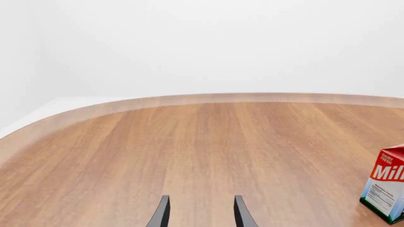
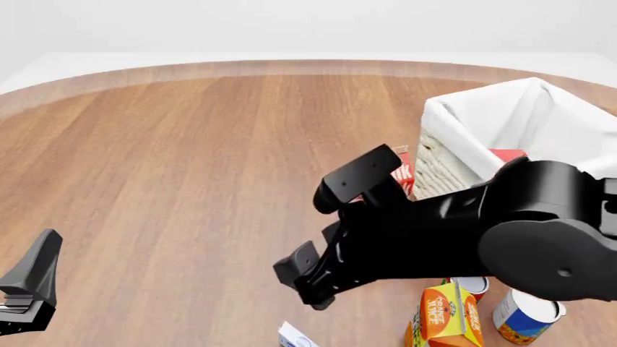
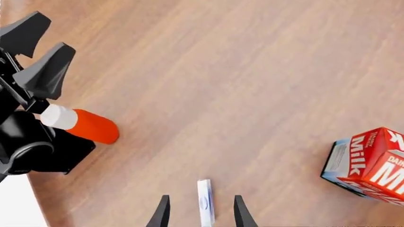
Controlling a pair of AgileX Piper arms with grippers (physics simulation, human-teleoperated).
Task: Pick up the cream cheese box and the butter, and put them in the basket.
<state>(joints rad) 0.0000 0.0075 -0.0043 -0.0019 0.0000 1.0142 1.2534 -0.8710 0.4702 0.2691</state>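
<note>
Front view, nearest edge: cream cheese box (image 2: 295, 336) just peeks in at the bottom, right below the right gripper (image 2: 306, 280). Right wrist view shows the same box (image 3: 205, 202) edge-on, lying between the spread fingers, not pinched; jaws apart. Orange juice carton (image 2: 446, 315) and a blue-white can (image 2: 525, 315) stand near the bottom right. Left gripper (image 2: 29, 278) low at left over bare table (image 2: 193, 166); in the left wrist view its fingers (image 1: 160, 213) are spread, nothing between them. From the right wrist camera the left gripper (image 3: 38, 52) appears too, with an orange bottle with a white cap (image 3: 81, 124) lying beside it. Milk carton (image 3: 369, 165) stands upright on the wood, well apart from the box. Further back, basket (image 2: 501, 123) at right with white liner; something red (image 2: 508, 155) inside, and butter can't be confirmed.
</note>
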